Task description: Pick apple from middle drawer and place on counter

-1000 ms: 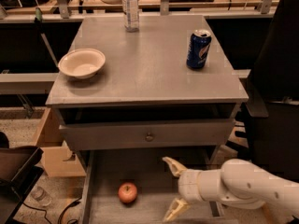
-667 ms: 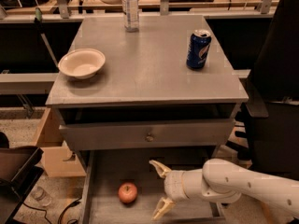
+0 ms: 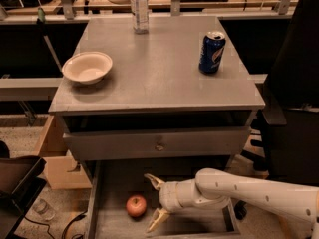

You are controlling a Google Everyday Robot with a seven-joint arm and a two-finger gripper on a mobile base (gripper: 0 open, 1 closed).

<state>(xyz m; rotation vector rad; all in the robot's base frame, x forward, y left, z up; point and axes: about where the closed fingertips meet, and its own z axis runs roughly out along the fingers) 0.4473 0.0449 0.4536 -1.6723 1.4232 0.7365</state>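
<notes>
gripper (image 3: 154, 199) moved closer, fingers (image 3: 158, 218) apart, just beside small round red-yellow apple (image 3: 136, 205) on middle drawer (image 3: 107, 218) floor.

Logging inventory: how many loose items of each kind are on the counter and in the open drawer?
bowl: 1
soda can: 1
bottle: 1
apple: 1
Total: 4
The pincer is open in the middle drawer, beside the apple.

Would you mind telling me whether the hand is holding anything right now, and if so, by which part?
Nothing: the hand is open in the middle drawer, beside the apple.
</notes>
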